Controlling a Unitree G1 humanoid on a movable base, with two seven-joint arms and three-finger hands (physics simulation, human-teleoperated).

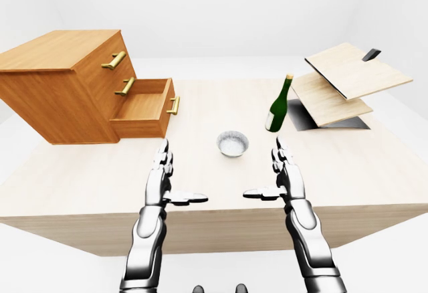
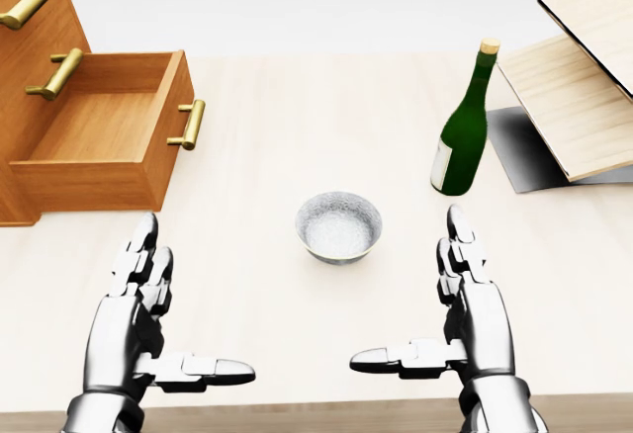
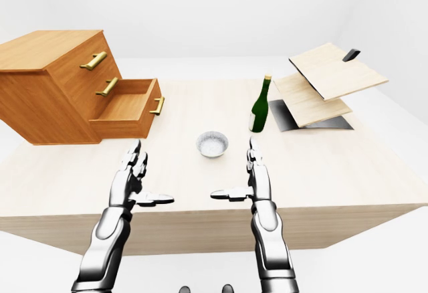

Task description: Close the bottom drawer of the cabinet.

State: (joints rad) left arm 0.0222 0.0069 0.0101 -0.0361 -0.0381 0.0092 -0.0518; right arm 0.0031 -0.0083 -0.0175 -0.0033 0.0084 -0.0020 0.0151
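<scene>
The bottom drawer (image 2: pixel 109 136) of the cabinet (image 1: pixel 57 82) stands pulled well out at the left of the head view, brass handle (image 2: pixel 190 124) facing right, so nothing of the closing is done yet. The left hand (image 2: pixel 138 324) and right hand (image 2: pixel 465 319) hover over the near desk (image 2: pixel 267 87) edge, fingers spread wide, holding nothing. Between them sits a small bowl (image 2: pixel 338 225); a green bottle (image 2: pixel 463 127) stands right of it, beside stacked wooden boards (image 1: pixel 348 82). The room is plain white.

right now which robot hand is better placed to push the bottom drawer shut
Left. The left robot hand is open just below the open drawer; the right robot hand sits past the bowl.
</scene>
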